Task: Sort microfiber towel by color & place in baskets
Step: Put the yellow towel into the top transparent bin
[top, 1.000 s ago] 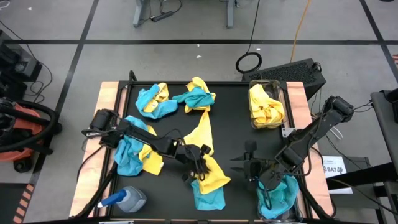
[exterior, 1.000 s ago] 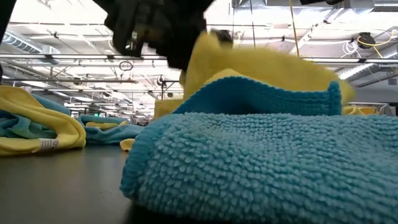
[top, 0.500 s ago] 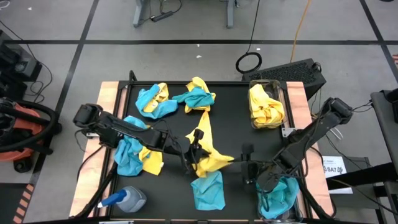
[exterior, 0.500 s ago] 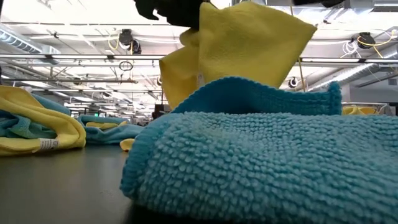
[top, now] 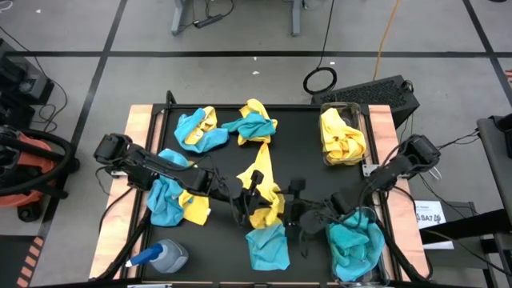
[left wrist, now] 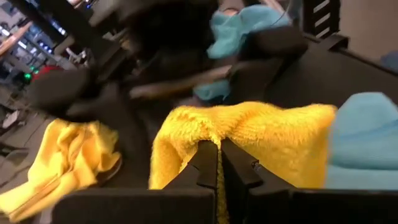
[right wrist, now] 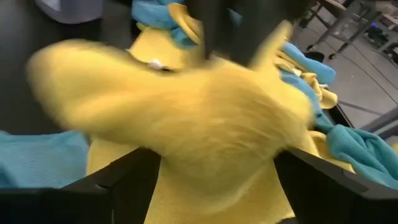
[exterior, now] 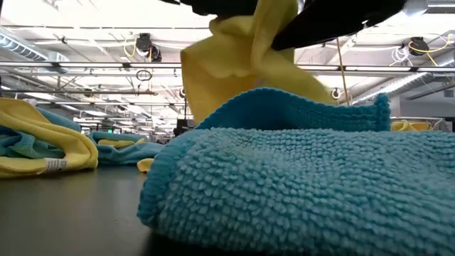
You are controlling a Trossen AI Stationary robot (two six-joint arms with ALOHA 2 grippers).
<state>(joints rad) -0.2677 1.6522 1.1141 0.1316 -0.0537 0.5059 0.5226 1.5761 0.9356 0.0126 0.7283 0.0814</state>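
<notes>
L gripper [top: 250, 200] has its jaws pinched tight on a yellow towel [top: 268, 210], lifted off the tabletop [top: 300, 156]. R gripper [top: 294, 214] sits just beside it, jaws spread wide w/ the same towel between them, not clamped. A teal towel [top: 268, 246] lies just below both. R-side basket [top: 382, 240] near R gripper holds teal towels; far basket [top: 365, 132] holds yellow.

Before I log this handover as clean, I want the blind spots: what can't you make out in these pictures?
- Right pincer: whether its open fingers touch the towel; the right wrist view is blurred and filled by the yellow towel.
- Both baskets, low view: hidden behind the teal towel.
- Left pincer grips the yellow towel, but the towel's lower edge is cut off by the pincer.
- Spray bottle, high view: label too small.
</notes>
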